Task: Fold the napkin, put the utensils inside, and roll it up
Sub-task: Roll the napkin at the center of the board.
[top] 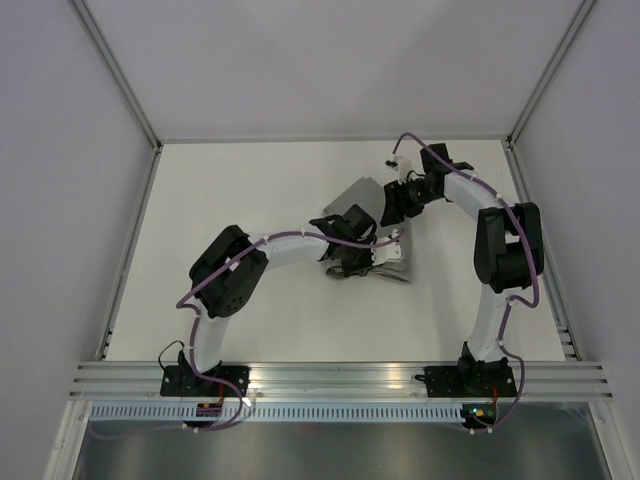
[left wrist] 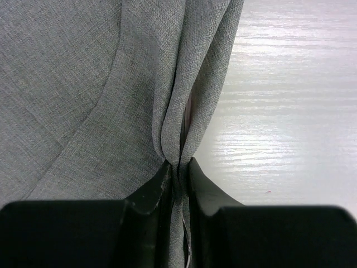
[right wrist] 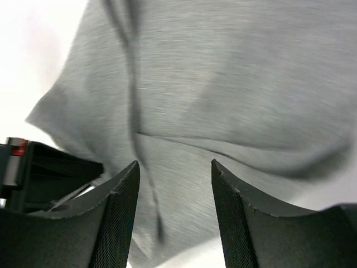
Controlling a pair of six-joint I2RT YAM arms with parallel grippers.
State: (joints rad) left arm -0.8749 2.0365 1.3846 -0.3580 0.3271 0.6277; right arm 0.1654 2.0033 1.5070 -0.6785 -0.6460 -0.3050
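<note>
The grey napkin [top: 358, 193] lies bunched at mid-table, partly under both grippers. My left gripper [top: 358, 260] is shut on a gathered fold of the napkin [left wrist: 83, 84], its jaws pinching the cloth [left wrist: 179, 167] at the napkin's near edge. A pale pink sliver of the fork [left wrist: 188, 109] shows inside that fold, and a thin silvery edge shows between the jaws; the rest of the fork is hidden. My right gripper [top: 393, 213] is open and empty [right wrist: 174, 164], hovering close over the napkin [right wrist: 223, 72] at its far side.
White table [left wrist: 290, 111] lies on the near side of the fold. The left gripper's black body [right wrist: 50, 170] is close beside my right gripper. Side walls and a metal rail [top: 340, 375] at the near edge bound the table.
</note>
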